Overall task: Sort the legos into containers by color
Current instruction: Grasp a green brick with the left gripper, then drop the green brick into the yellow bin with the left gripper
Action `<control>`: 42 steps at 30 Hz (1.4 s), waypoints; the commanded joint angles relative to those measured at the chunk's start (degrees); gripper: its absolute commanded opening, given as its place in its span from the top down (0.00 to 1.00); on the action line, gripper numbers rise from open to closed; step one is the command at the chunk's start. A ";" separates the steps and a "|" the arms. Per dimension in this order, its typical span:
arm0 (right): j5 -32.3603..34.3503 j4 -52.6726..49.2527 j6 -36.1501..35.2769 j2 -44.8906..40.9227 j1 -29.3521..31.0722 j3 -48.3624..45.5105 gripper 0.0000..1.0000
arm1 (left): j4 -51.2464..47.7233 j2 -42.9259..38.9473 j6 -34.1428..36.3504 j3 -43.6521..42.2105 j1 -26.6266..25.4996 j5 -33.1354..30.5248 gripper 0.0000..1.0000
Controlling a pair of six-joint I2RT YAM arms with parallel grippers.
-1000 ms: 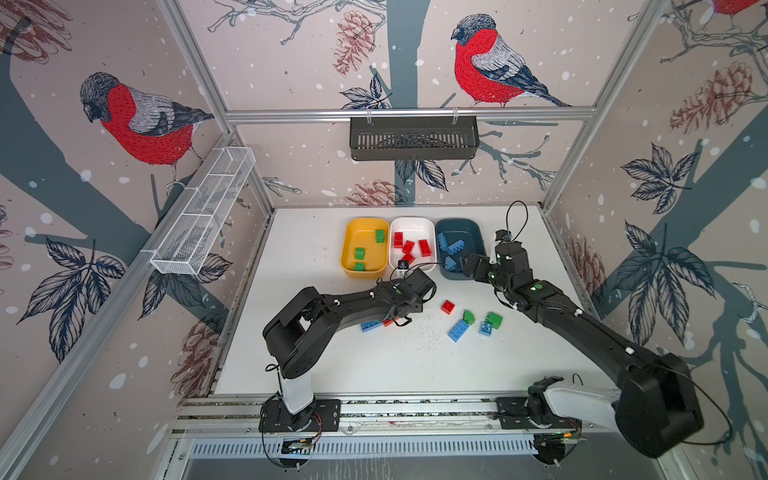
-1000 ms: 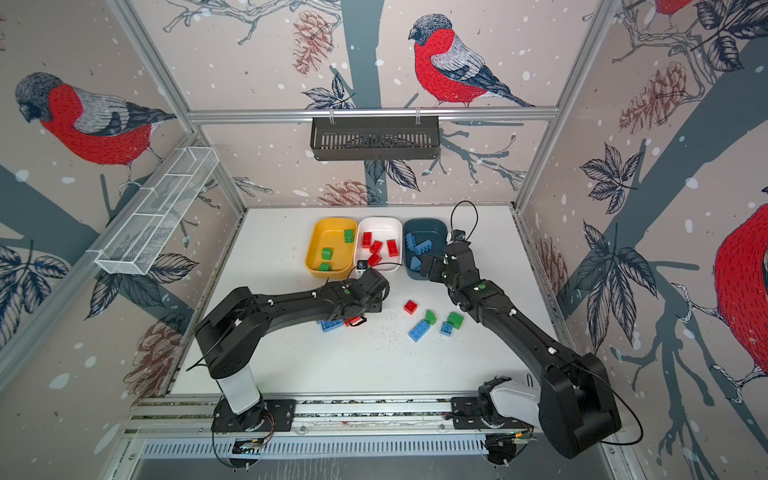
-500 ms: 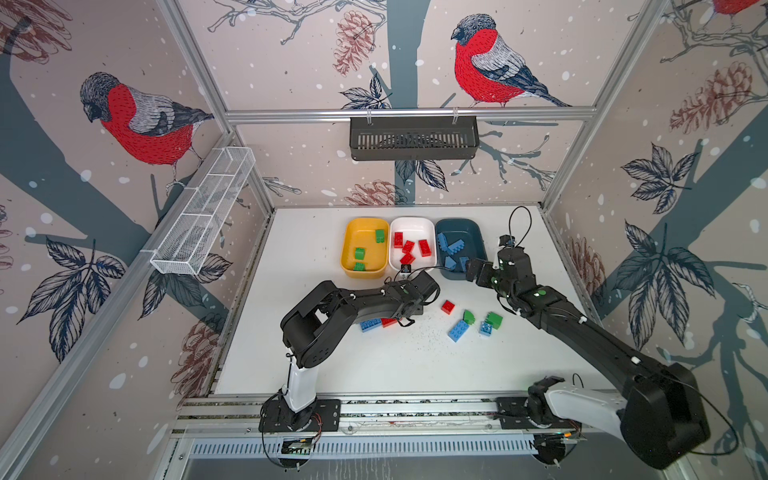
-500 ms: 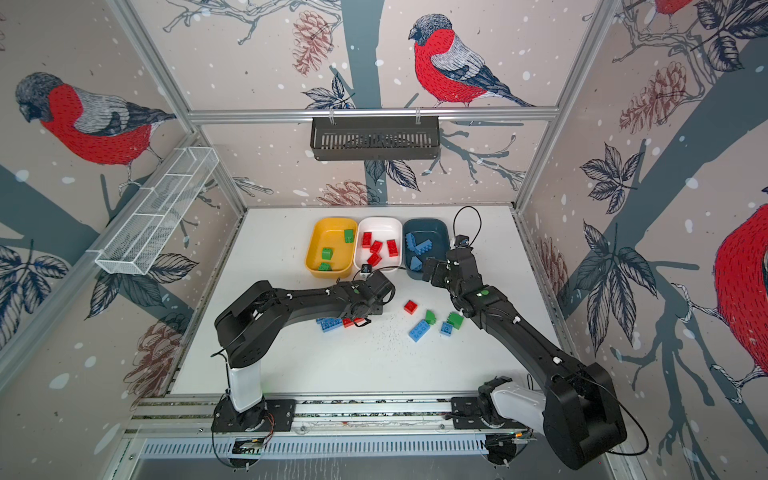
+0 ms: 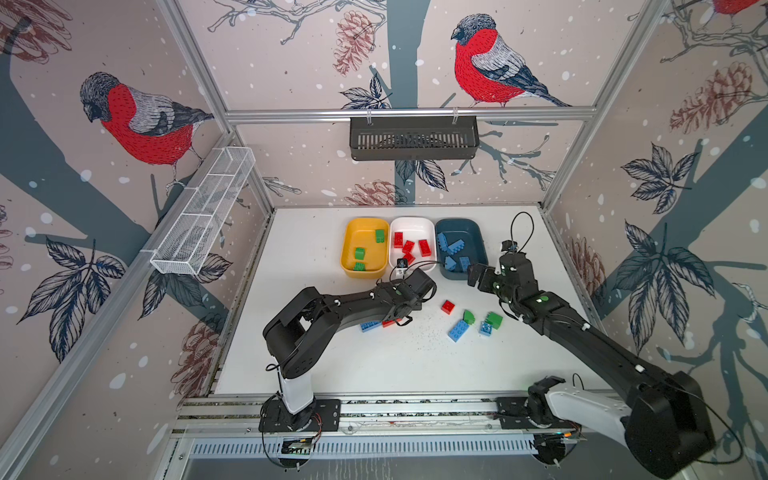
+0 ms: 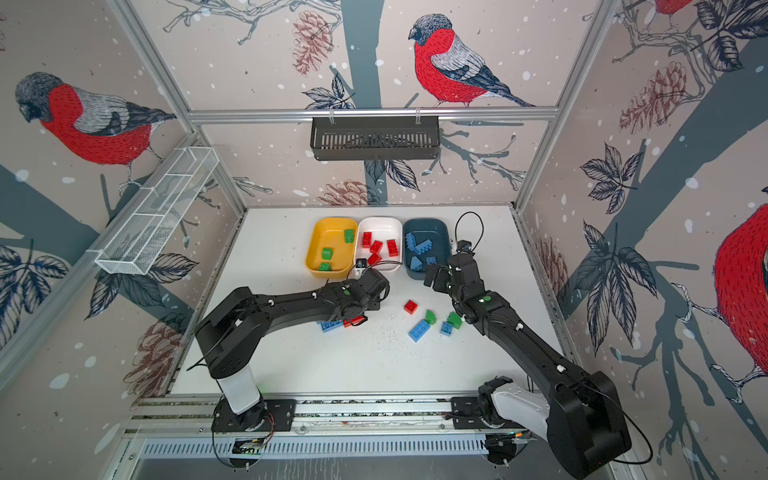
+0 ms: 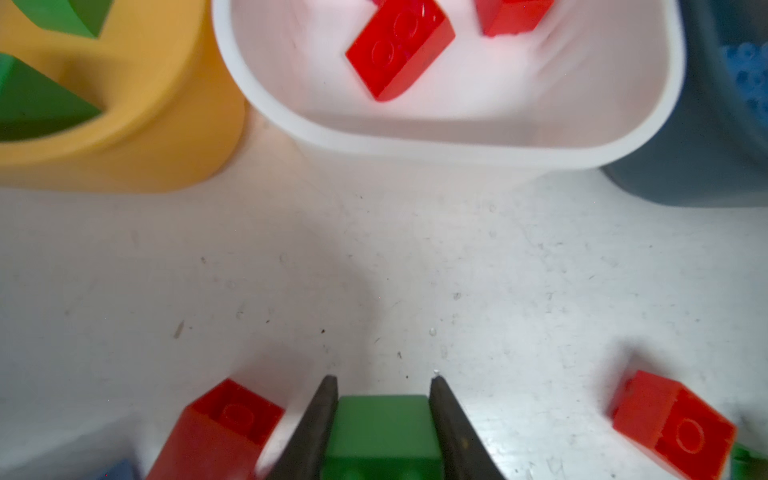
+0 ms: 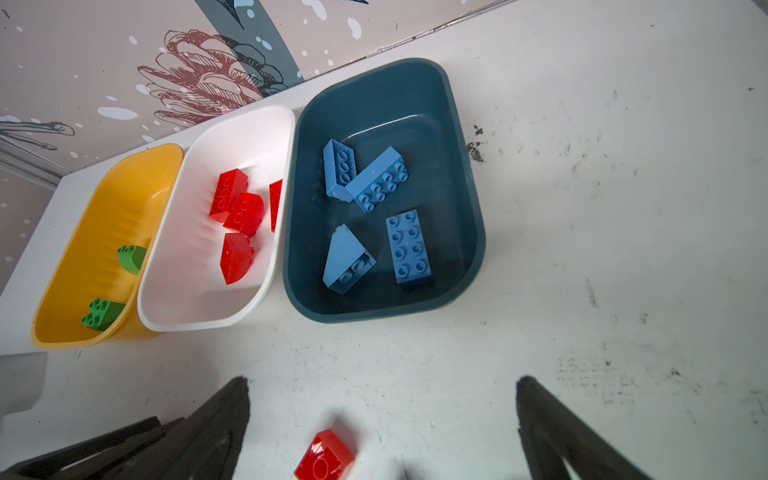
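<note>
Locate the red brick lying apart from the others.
In both top views the red brick lies in front of the blue tub, just behind a long blue brick.

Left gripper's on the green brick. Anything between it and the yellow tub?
Nothing visible. Only bare table lies between the green brick, pinched in the left gripper, and the yellow tub. A red brick sits close beside the gripper, just off that line.
</note>
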 commanded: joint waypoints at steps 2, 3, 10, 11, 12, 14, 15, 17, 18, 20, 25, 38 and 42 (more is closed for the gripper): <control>0.83 -0.33 0.43 -0.88 0.06 -1.14 0.00 | 1.19 -2.48 1.58 0.55 0.02 -5.47 0.75; 0.85 -0.32 0.42 -0.90 0.01 -1.27 0.00 | 1.21 -2.89 1.87 0.75 0.11 -6.17 0.75; 0.47 -0.49 0.84 -1.23 0.06 -1.06 0.00 | 2.40 -5.15 5.14 1.47 4.34 -7.70 0.75; 0.36 -0.44 0.93 -1.22 0.13 -0.97 0.00 | 3.05 -5.70 5.56 1.30 5.50 -7.03 0.75; 0.26 -0.55 0.98 -1.30 0.08 -0.92 0.00 | 3.85 -6.08 6.00 1.07 6.53 -6.50 0.75; 0.16 -0.87 1.19 -1.37 0.12 -0.67 0.01 | 6.28 -6.57 7.57 0.49 8.77 -5.98 0.75; -0.07 -1.08 1.31 -1.39 0.15 -0.49 0.00 | 7.26 -6.54 8.05 0.25 9.71 -6.16 0.75; -0.76 -1.94 1.17 -1.54 0.22 0.03 0.00 | 8.88 -6.07 8.68 0.47 12.15 -5.46 0.75; -1.04 -2.39 1.08 -1.61 0.40 0.16 0.01 | 9.59 -5.72 8.76 0.64 13.39 -4.77 0.75; -1.15 -3.67 0.85 -1.98 0.68 0.11 0.00 | 11.56 -4.70 8.72 0.99 16.14 -2.49 0.75; -1.45 -5.52 1.02 -3.13 1.01 -1.43 0.00 | 16.38 -0.76 8.37 2.53 21.65 2.06 0.75; -6.67 -8.34 2.00 -3.46 3.18 -5.26 0.01 | 11.53 14.17 8.19 19.12 28.57 6.98 0.43; -6.29 -10.01 2.43 -1.67 4.84 -6.24 0.07 | 16.17 11.40 9.76 16.38 28.51 13.38 0.14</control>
